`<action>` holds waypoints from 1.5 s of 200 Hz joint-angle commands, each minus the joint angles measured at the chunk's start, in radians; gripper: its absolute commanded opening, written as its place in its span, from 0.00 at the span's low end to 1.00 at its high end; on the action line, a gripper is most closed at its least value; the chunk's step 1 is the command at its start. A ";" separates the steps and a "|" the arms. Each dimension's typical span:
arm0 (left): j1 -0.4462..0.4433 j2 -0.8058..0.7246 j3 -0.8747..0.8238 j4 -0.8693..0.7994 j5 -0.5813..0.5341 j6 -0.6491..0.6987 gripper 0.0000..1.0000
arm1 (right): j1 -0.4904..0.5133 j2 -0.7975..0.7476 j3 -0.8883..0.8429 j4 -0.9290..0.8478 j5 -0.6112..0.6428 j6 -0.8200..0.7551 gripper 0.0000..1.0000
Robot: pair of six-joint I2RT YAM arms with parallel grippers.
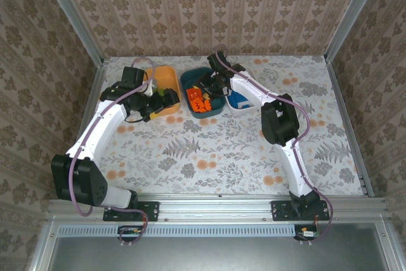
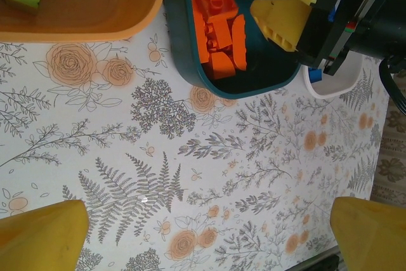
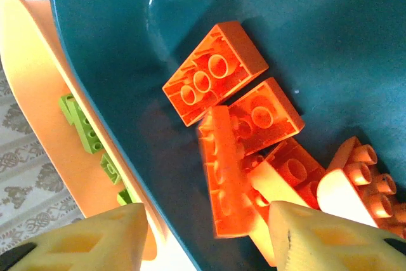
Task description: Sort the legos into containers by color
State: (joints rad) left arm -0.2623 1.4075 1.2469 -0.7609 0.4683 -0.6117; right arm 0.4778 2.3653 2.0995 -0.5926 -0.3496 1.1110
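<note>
Hovering over the teal bowl, the right gripper is partly open, gripping nothing; a blurred orange brick lies loose between its jaws (long axis pointing away). Left gripper gapes empty above the desk.

A tablecloth printed with grey ferns and orange blossoms is covering the whole work surface and lying flat. Wallpaper with a brown damask pattern is lining the three walls enclosing it. Silver metal posts are slanting up from the back corners, a metal rail is running along the near edge, and a grey panel is lying just below it
</note>
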 commanded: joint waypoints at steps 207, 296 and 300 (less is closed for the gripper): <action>-0.004 -0.085 0.146 -0.075 -0.404 0.116 1.00 | -0.028 -1.172 -0.974 0.417 0.327 -1.040 1.00; -0.068 -0.400 -0.383 0.527 -0.795 0.420 1.00 | -0.346 -1.547 -1.517 0.656 0.490 -1.036 1.00; -0.066 -0.414 -0.404 0.552 -0.799 0.422 1.00 | -0.363 -1.543 -1.527 0.660 0.480 -1.028 1.00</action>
State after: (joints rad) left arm -0.3275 1.0649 0.9531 -0.4507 -0.2241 -0.2958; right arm 0.1936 0.8322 0.6327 -0.0010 0.1097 0.0547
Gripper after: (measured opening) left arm 0.997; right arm 0.999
